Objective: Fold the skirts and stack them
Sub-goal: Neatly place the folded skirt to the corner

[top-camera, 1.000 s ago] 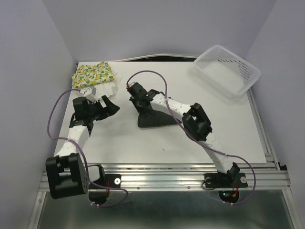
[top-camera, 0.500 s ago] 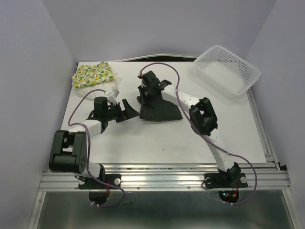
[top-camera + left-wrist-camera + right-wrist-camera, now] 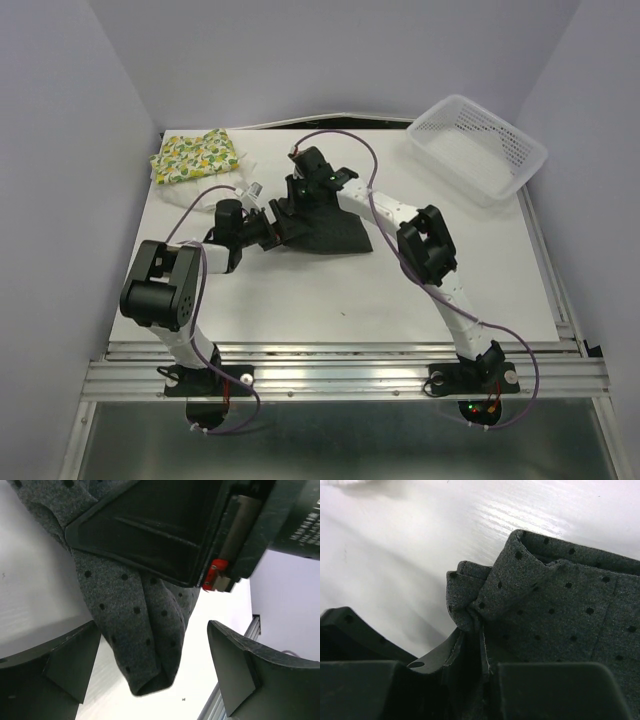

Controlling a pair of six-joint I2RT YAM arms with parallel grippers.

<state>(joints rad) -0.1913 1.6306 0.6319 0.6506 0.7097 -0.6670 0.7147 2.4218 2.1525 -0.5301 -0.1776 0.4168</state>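
We see a white plastic mesh basket (image 3: 505, 135) at the far-right corner of the flat white table (image 3: 330, 290), w/ a silver metal rail (image 3: 340, 378) along the table's near edge.

A dark grey skirt (image 3: 330, 236) dotted in black is seen, a folded skirt (image 3: 195, 156) printed with yellow lemons and green leaves, and a white mesh basket (image 3: 478, 148).

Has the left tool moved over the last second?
Yes. The left tool has swung right, away from the lemon-print skirt, and reached the left edge of the black skirt.
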